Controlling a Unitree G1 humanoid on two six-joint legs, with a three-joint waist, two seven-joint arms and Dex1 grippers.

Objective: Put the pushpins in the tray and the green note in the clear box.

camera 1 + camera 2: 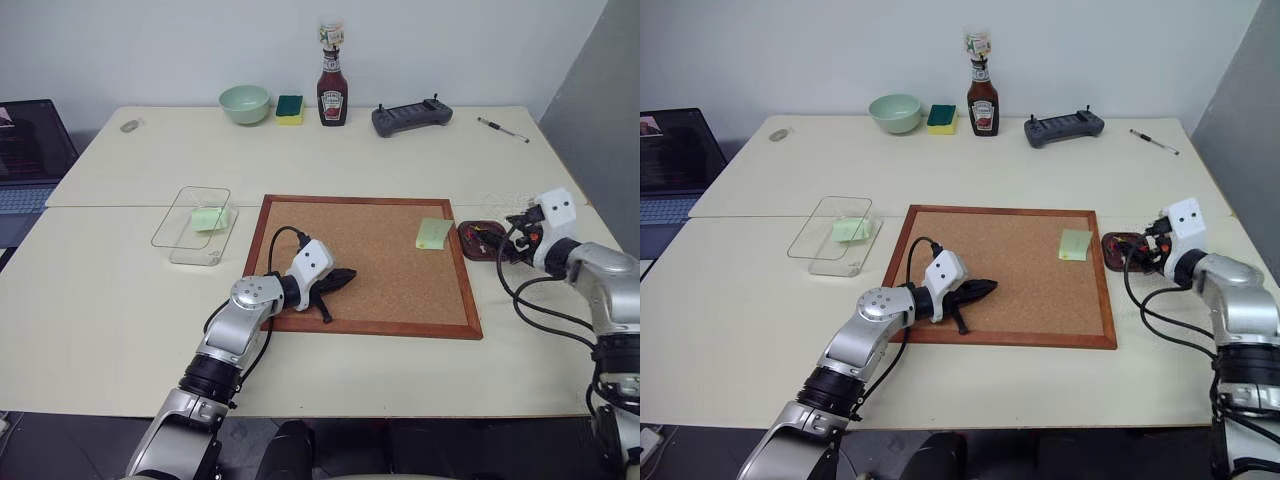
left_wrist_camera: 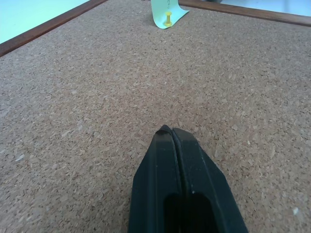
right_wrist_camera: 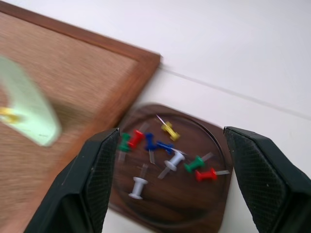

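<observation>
The right wrist view shows the spread right gripper (image 3: 170, 170) over coloured pushpins (image 3: 167, 153) in the tray (image 3: 194, 204); the left wrist view shows the left gripper (image 2: 171, 133), pressed together, on the corkboard (image 2: 97, 97) before a yellow-pinned green note (image 2: 167, 12).

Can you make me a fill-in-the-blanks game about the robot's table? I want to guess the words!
1. The green note on the cork board is held down by a ____ pushpin.
2. The loose pushpins lie in the dark brown ____.
3. The right claw above the tray is ____.
4. Another green note lies inside the clear ____.

Missing words: yellow; tray; open; box
</observation>
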